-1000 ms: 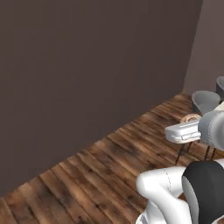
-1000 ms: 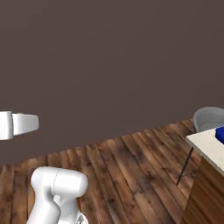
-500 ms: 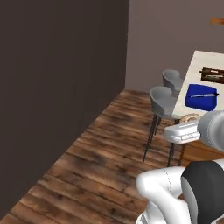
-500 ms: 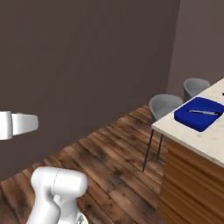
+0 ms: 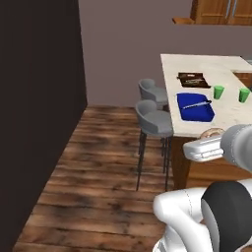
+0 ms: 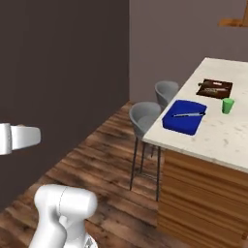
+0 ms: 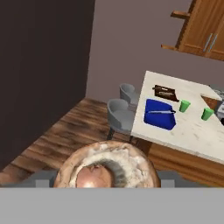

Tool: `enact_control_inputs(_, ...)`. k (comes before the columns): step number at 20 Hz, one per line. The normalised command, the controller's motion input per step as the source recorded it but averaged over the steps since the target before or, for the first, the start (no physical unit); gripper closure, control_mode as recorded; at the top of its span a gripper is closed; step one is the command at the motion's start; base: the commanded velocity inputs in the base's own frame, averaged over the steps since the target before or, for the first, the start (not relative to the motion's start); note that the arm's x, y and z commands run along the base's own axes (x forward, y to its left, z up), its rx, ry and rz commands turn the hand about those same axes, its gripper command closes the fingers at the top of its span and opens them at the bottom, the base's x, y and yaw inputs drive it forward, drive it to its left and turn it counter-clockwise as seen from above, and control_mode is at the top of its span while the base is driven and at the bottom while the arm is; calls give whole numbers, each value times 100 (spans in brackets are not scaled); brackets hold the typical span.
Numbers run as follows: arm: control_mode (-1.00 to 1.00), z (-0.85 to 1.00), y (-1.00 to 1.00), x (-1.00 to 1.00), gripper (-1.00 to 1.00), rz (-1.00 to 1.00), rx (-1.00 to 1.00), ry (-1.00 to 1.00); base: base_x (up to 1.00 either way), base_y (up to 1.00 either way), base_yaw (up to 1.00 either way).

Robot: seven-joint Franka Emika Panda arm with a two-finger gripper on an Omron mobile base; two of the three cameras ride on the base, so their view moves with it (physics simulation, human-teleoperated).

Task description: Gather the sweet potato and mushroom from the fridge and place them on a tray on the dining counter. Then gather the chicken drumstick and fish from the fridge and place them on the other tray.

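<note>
Mushroom [image 7: 107,168] sat right at the gripper [image 7: 107,183], big brown cap with pale underside filling the low middle of the hand view. Grey finger pads [image 7: 43,178] showed on either side of it, touching the cap, so the gripper was clamped wide on the mushroom. In the left base view a sliver of the brown cap [image 5: 212,133] peeked over the white hand at the right edge, above the arm.

Dining counter, i.e. the table [image 5: 224,118], was ahead and to the right: pale cream top on a wood base. On it a blue tray [image 5: 195,107] lay near the table's left edge with a thin light-coloured utensil [image 5: 198,104] across it; couldn't tell what kind. Farther along the same edge was a dark brown tray [image 5: 192,78] with something small on it, too blurred to name. Two green cups [image 5: 218,91] stood to the right of the trays, apart from each other.

Two grey round stools [image 5: 153,119] stood on the wood-plank floor [image 5: 98,167] against the table's left side, one nearer, one just behind it.

Dark wall [image 5: 34,98] ran down the left; a lighter grey wall [image 5: 128,44] closed the far end. Wood cabinets [image 7: 205,26] hung high at the far right.
</note>
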Motion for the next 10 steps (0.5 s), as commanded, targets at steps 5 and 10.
enact_control_inputs(5, 100, 0, 0, 0, 100, 0, 0, 0, 77, 16, -50)
enact_control_inputs(10, 100, 0, 0, 0, 100, 0, 0, 0, 83, 0, -41)
